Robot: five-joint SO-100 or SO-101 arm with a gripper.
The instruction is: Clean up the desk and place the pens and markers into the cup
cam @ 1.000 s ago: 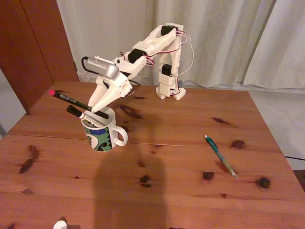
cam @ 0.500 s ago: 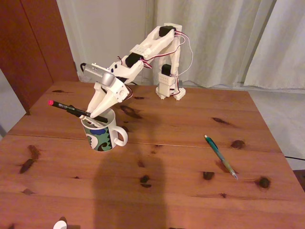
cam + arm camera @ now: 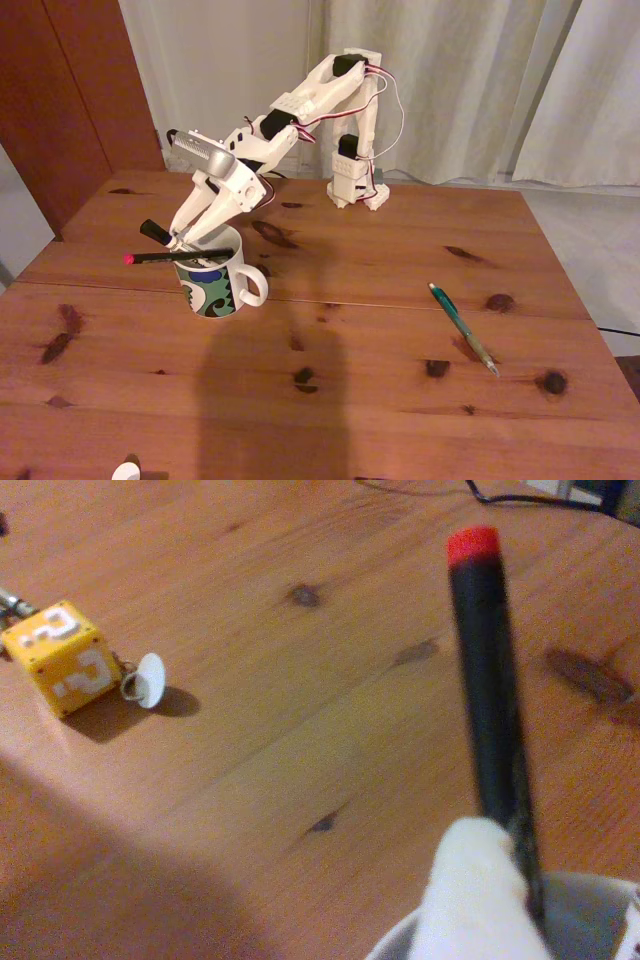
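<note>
My gripper hangs over the cup, fingertips down at its rim on the side away from the handle. The fingers look slightly parted. The black pen lies nearly level across the cup's mouth just below the tips, its red end sticking out left of the cup in the fixed view; I cannot tell whether the fingers pinch it or it only rests on the rim.

The marker's black cap pokes up out of the cup on the left, just beside the fingertips, leaning away from the handle.

In the wrist view the black pen runs up from the cup's rim, red end on top, with a white finger blurred against its lower part.

The teal pen lies flat on the desk, well to the right of the cup.

In the wrist view, a yellow cube with white question marks sits on the desk, well apart from the cup.
</note>
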